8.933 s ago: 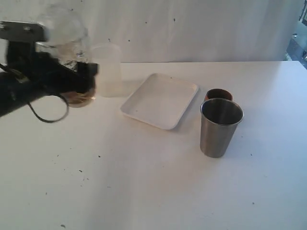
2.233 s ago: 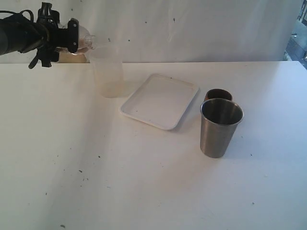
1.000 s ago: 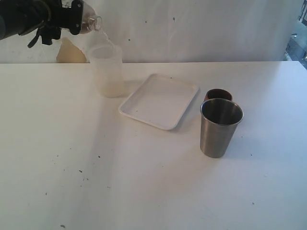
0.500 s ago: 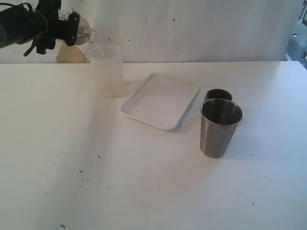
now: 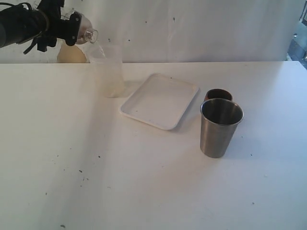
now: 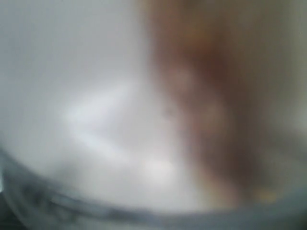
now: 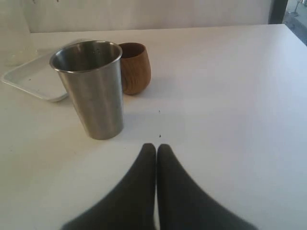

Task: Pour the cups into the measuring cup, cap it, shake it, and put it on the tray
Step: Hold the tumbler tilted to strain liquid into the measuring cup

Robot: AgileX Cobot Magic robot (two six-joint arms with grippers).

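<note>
left fingers (image 5: pixel 73 27): standing wide around a clear bottle (image 5: pixel 79 24) and gripping it, up in the air at the far left corner of the desk (image 5: pixel 144 182).
clear bottle: lying nearly level in that grip, its domed cap (image 5: pixel 90 34) pointing toward the frosted cup (image 5: pixel 108 72), with the narrow neck hanging just over that cup's near rim.
pouring: i am not able to tell whether anything is running out of the neck.
frosted cup: standing upright on the desk just left of the tray (image 5: pixel 159 101), a pale tint showing low inside it.
tray: lying flat at the middle of the desk, carrying nothing.
steel tumbler (image 5: pixel 221 127): standing upright to the right of the tray, apart from it.
wooden cup (image 5: pixel 218 94): standing just behind the steel tumbler, partly hidden by it in the exterior view; in the right wrist view the two are standing close beside each other.
right fingers (image 7: pixel 153 154): pressing together tip to tip, gripping nothing, hanging over bare desk near the steel tumbler.
left wrist view: showing only a white and brown blur with a curved clear edge; i cannot tell more from it.
</note>
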